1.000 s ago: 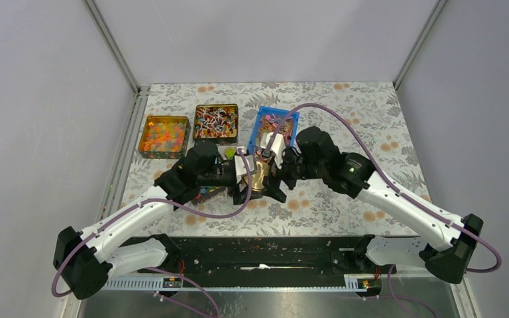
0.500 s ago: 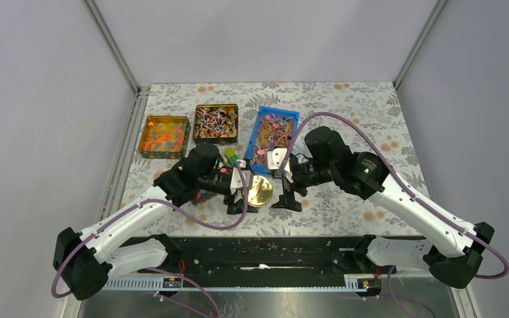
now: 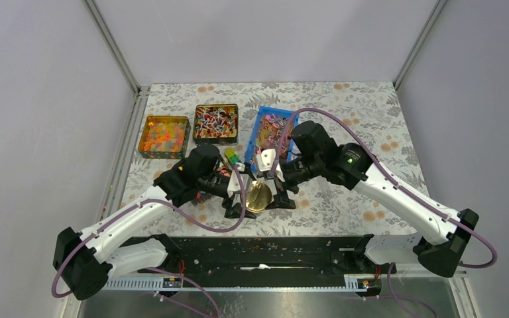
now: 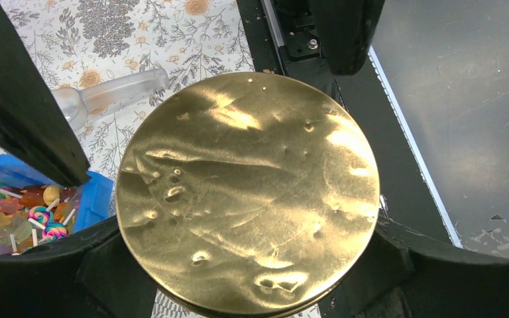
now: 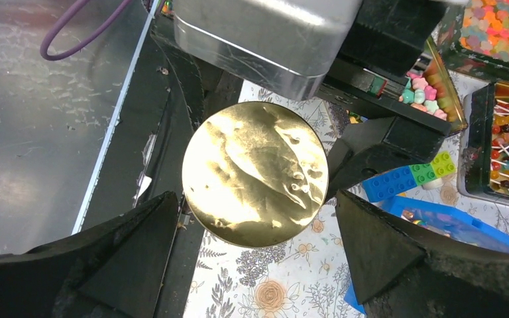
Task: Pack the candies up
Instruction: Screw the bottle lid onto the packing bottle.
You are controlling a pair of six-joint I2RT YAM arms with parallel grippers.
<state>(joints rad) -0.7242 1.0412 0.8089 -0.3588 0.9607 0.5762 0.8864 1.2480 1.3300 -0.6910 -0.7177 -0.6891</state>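
Near the middle of the table's (image 3: 371, 106) near edge, the left gripper (image 3: 242, 195) clamps a gold disc (image 4: 245, 192) by its rim, one finger on each side, the dented face turned toward the right arm. The disc hangs well clear of the cloth. The right gripper (image 5: 255, 218) faces the disc with its jaws spread wide, wider than the disc, and holds nothing; its fingers (image 4: 20, 99) stand just beside the rim, and no contact shows. The candies (image 3: 275, 129) lie in a blue tray (image 3: 260, 119) behind the grippers, toward the far edge, right of centre. Left of the tray sits a tin of lollipops (image 3: 215, 123), and nearer the left edge a tin of orange balls (image 3: 164, 136). Toy bricks (image 5: 411, 177) lie on the cloth just in front of the tray, and a tin of pastel blocks (image 5: 431, 93) sits under the left arm.
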